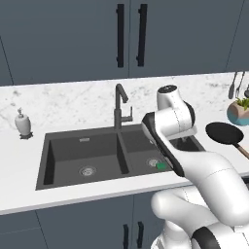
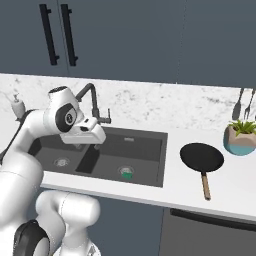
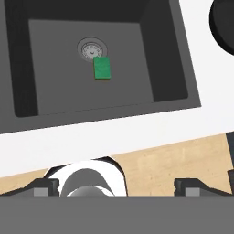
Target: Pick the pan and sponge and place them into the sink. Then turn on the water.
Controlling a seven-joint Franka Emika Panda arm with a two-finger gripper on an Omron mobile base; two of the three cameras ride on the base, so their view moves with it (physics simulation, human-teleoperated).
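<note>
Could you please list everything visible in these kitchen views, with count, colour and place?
sink: one, dark grey, double basin set in the counter
sponge: one, green, in the right basin beside its drain
pan: one, black, on the counter right of the sink
faucet: one, dark, behind the sink
soap dispenser: one, white, left of the sink
potted plant: one, green in a teal pot, far right
gripper: one, dark fingertips, open, above the sink's front edge
</note>
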